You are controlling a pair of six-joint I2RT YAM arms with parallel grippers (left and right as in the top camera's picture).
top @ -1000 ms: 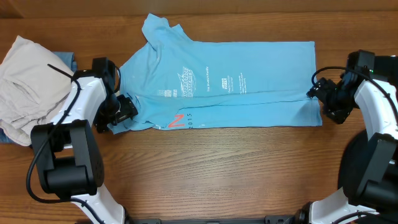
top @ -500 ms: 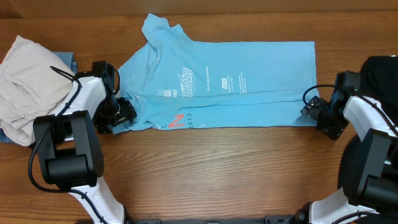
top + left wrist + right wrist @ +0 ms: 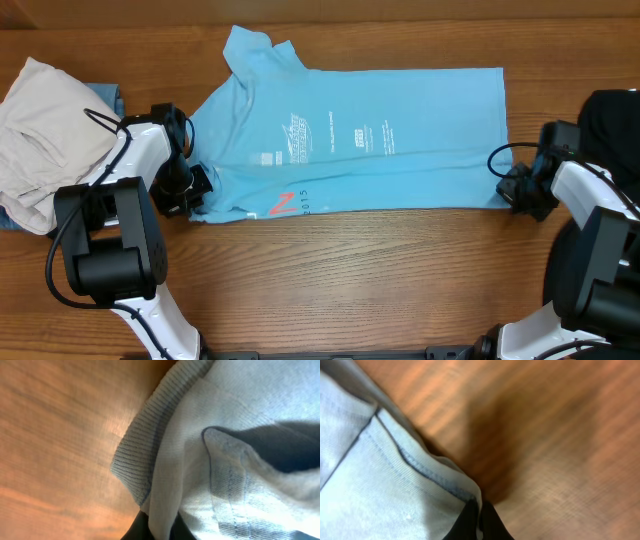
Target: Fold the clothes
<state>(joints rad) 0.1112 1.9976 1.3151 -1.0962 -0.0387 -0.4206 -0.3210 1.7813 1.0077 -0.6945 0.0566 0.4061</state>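
The surface (image 3: 380,270) is brown wood with a lengthwise grain, and it fills the overhead view; only a thin dark strip along the top edge shows anything of the room.

The sky-blue T-shirt (image 3: 400,110) lies flat across the middle of the surface, its collar end at the upper left and its straight hem to the right. Its white lettering (image 3: 300,130) sits left of centre, with the small red mark (image 3: 283,204) near the lower edge. At the far left an off-white garment (image 3: 45,130) is heaped over a blue cloth (image 3: 108,97). A black garment (image 3: 612,115) shows at the right edge.

The left gripper (image 3: 197,190) sits at the shirt's lower-left corner. Its wrist camera shows pale blue cloth with a ribbed edge pinched between two dark fingertips (image 3: 137,530), clamped with no gap visible. The right gripper (image 3: 508,188) sits at the lower-right corner of the hem, likewise closed on a thin stitched fold of the shirt, just above the wood.
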